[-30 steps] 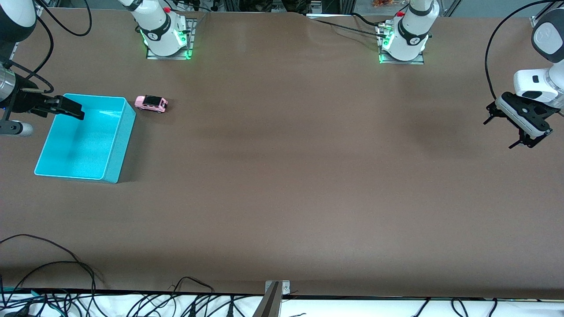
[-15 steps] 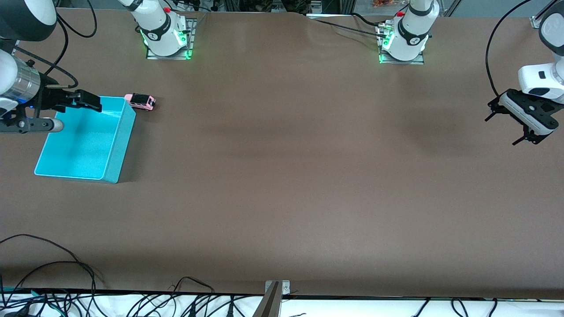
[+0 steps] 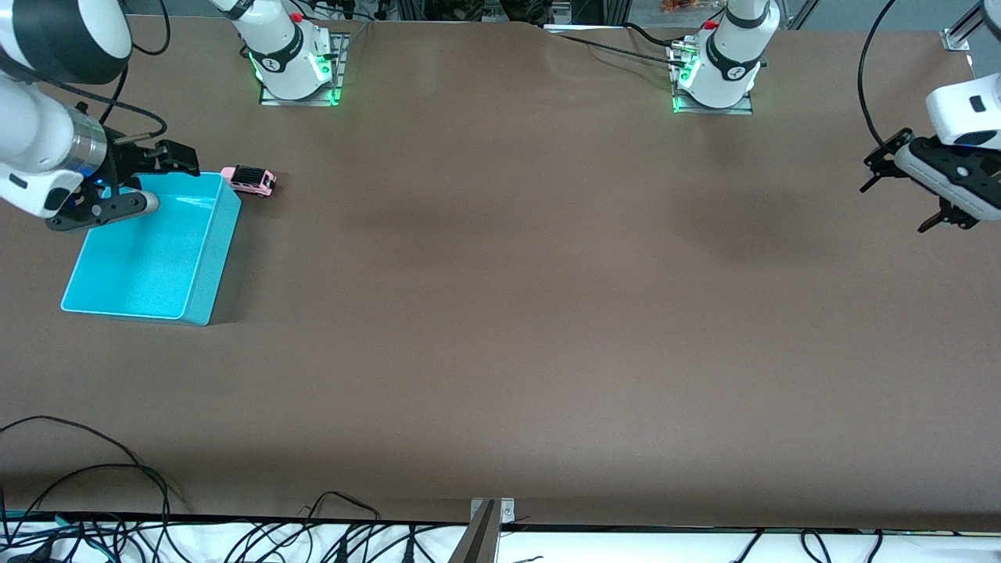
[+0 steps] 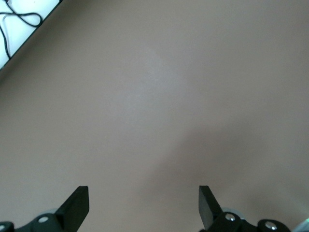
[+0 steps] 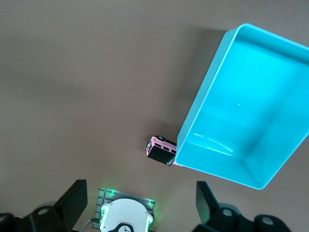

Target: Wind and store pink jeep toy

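Note:
The pink jeep toy stands on the brown table, its end against the turquoise bin's corner farthest from the front camera. It also shows in the right wrist view beside the bin, which holds nothing. My right gripper is open and empty over the bin's edge farthest from the camera, a short way from the jeep; its open jaws show in the right wrist view. My left gripper is open and empty, up in the air over the left arm's end of the table, with only bare table under it.
The right arm's base and the left arm's base stand along the table's edge farthest from the camera. Cables and a metal bracket lie at the edge nearest the camera.
The jeep rolled toward the bin and stopped against its corner. My right gripper moved across the bin toward the jeep. My left gripper drew up and back toward its end.

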`<state>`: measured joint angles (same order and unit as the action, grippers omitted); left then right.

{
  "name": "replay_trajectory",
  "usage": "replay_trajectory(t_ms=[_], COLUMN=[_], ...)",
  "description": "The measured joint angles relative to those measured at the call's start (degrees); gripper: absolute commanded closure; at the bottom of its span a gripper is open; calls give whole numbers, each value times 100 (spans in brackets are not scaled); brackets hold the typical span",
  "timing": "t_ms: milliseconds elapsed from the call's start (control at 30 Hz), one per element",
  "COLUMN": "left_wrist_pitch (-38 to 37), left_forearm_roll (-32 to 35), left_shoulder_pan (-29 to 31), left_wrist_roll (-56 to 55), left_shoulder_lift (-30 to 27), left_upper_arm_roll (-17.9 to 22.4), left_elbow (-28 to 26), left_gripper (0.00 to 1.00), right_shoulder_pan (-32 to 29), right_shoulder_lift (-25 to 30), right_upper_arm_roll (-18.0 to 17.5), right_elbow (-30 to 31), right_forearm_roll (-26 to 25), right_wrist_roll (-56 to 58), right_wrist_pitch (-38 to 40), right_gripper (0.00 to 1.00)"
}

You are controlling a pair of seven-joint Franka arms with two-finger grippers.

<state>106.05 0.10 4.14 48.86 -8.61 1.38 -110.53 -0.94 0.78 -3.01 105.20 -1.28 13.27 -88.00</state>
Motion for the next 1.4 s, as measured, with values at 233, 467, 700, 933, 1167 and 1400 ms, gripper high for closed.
replay_trajectory(t_ms=[233, 467, 700, 933, 1167, 1400], left_wrist_pitch=[-868, -1637, -1959, -2057, -2249, -2362], left_forearm_roll=[9, 88, 106, 106, 106, 106], left_shoulder_pan=[2, -3, -5, -4, 0, -48], left_wrist_roll=[-816, -1882, -3202, -4321, -4616, -5014], left_shoulder_lift=[-29, -46, -48, -43, 60, 239], left_upper_arm_roll=[-67, -320, -557, -718, -723, -703], left_elbow=[669, 1298, 1534, 1567, 1761, 1975], left_gripper=[0, 0, 0, 0, 0, 0], right_shoulder_pan=[-7, -10, -20, -19, -19, -19], right_shoulder_lift=[1284, 1934, 1596, 959, 607, 504], right_upper_arm_roll=[80, 367, 564, 567, 567, 567], right_elbow=[2016, 3250, 3552, 3797, 4256, 4761], right_forearm_roll=[-2, -8, -8, -8, -8, -7], right_wrist_roll=[170, 1567, 3355, 4716, 5510, 6146], right_wrist_pitch=[-1010, -1694, -2269, -3102, -3965, -4705], right_gripper=[0, 0, 0, 0, 0, 0])
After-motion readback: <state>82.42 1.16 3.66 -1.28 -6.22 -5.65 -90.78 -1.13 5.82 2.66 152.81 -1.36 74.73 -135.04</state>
